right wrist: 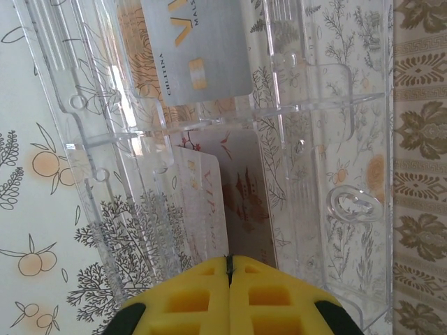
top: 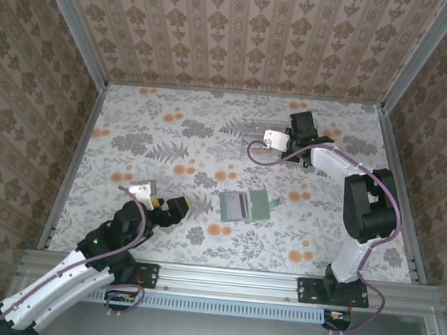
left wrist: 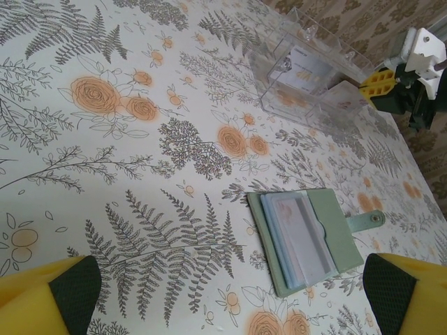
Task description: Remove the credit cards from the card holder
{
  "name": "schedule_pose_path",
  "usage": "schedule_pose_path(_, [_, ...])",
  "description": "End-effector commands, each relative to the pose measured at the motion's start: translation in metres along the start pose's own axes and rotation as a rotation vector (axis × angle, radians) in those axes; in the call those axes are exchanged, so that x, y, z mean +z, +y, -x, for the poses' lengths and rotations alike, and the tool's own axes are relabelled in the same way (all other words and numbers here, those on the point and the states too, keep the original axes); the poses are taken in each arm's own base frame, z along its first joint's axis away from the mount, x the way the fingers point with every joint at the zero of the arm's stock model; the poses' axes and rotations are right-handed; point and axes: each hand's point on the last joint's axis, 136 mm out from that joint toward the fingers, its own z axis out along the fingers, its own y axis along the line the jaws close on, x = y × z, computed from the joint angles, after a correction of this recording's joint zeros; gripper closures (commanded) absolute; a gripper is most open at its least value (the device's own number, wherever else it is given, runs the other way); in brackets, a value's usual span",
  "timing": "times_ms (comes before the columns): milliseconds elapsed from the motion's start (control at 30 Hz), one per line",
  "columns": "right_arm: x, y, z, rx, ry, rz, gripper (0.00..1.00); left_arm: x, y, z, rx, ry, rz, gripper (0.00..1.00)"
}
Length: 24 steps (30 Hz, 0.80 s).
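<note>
The card holder [top: 243, 205] lies open and flat at mid-table. In the left wrist view the card holder [left wrist: 332, 230] is grey-green, and a pale card [left wrist: 300, 241] shows in its clear sleeves. My left gripper [left wrist: 234, 293] is open and hovers short of the holder, touching nothing; from above the left gripper [top: 178, 208] sits to the holder's left. My right gripper [right wrist: 228, 262] is shut over the clear tray [right wrist: 328, 139], and the edge of a pale credit card [right wrist: 202, 202] with red lettering runs into its closed fingertips. A grey card [right wrist: 199, 52] and a pinkish card [right wrist: 244, 188] lie in the tray.
The clear plastic tray [top: 252, 129] stands at the back of the table, just left of the right gripper [top: 288, 142]. Metal rails and papered walls enclose the flowered tabletop. The holder's snap tab [left wrist: 367, 221] sticks out on its right side.
</note>
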Motion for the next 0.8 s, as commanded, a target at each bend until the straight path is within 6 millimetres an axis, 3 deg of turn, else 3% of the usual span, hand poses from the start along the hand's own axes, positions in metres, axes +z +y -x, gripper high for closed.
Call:
schedule_pose_path(0, [-0.005,-0.012,0.006,-0.03,-0.017,-0.029,1.0,0.001,0.004,0.0,-0.009,-0.006,0.016,0.0])
schedule_pose_path(300, [0.0,-0.015,0.005,-0.025,-0.001,-0.023,0.99,0.003,0.005,-0.002,-0.011,0.004,0.017,0.0])
schedule_pose_path(367, [0.003,-0.016,0.005,-0.009,0.005,-0.029,0.74,0.003,0.005,-0.002,-0.012,0.004,0.016,0.0])
schedule_pose_path(467, [0.005,-0.018,0.005,0.002,0.006,-0.039,0.63,0.003,0.006,-0.002,-0.013,0.005,0.019,0.0])
schedule_pose_path(767, [0.013,-0.02,0.002,0.011,0.024,-0.065,0.57,0.003,0.007,-0.003,-0.015,0.009,0.02,0.0])
